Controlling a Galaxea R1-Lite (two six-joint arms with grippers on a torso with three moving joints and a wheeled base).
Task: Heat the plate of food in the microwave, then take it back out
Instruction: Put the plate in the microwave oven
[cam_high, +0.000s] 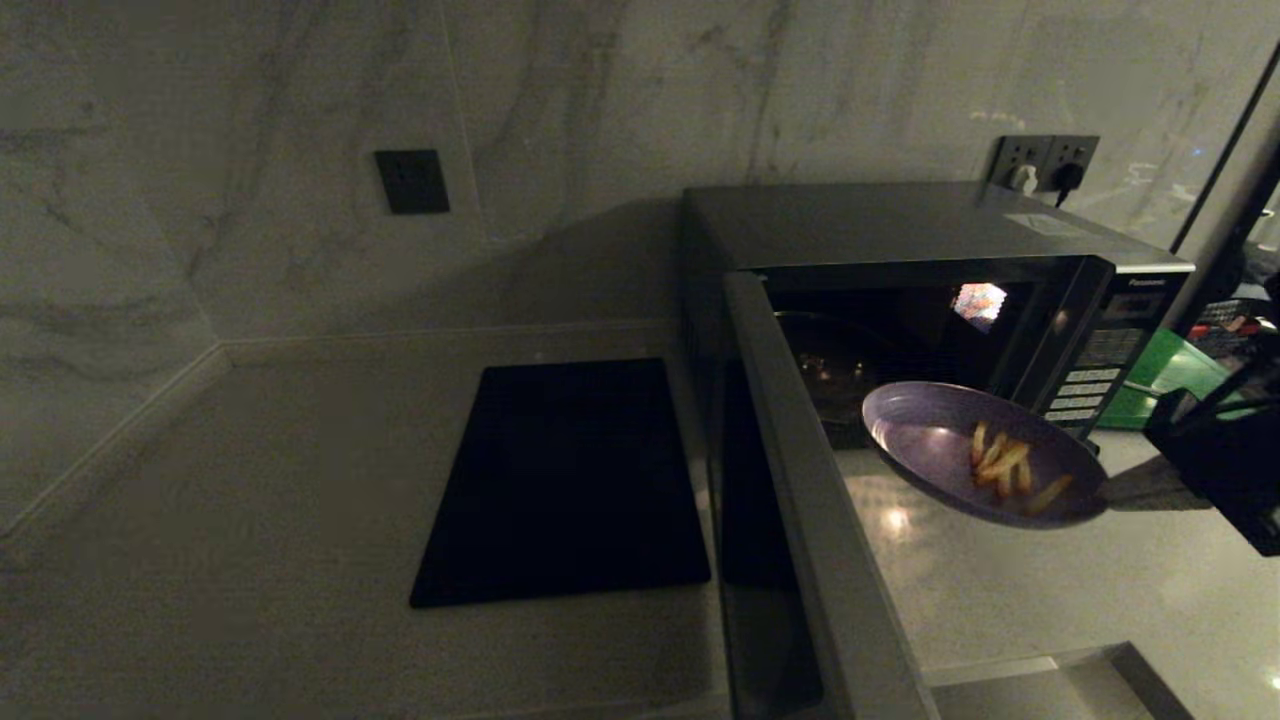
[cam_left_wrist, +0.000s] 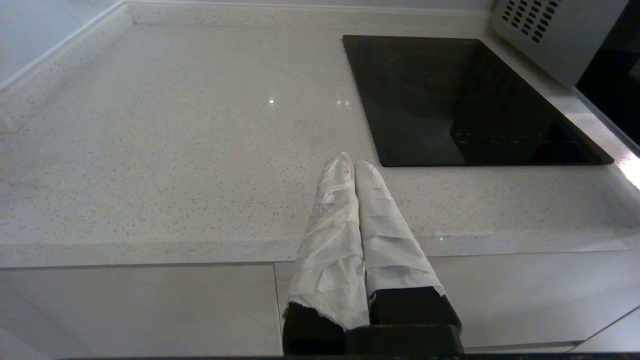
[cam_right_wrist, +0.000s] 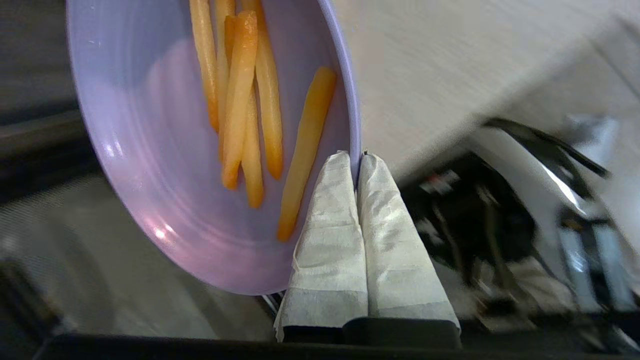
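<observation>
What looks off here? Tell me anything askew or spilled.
The plate of food hangs in the air before the open microwave, pinched by one rim in the right hand. It tilts, the fries bunched toward the hand. Nothing has spilled.

Head view dim and shadowy — right wrist view streaked by motion blur.

A pale speckled stone countertop (cam_left_wrist: 175, 150) meets grey-veined marble walls (cam_high: 250, 150) in a corner, with a low upstand along the joint. A black glass cooktop (cam_high: 565, 480) lies flush in the counter. A dark wall plate (cam_high: 411, 181) sits above it; a double socket (cam_high: 1045, 160) holds plugs. Pale cabinet fronts (cam_left_wrist: 140, 310) run below. Light is dim.
</observation>
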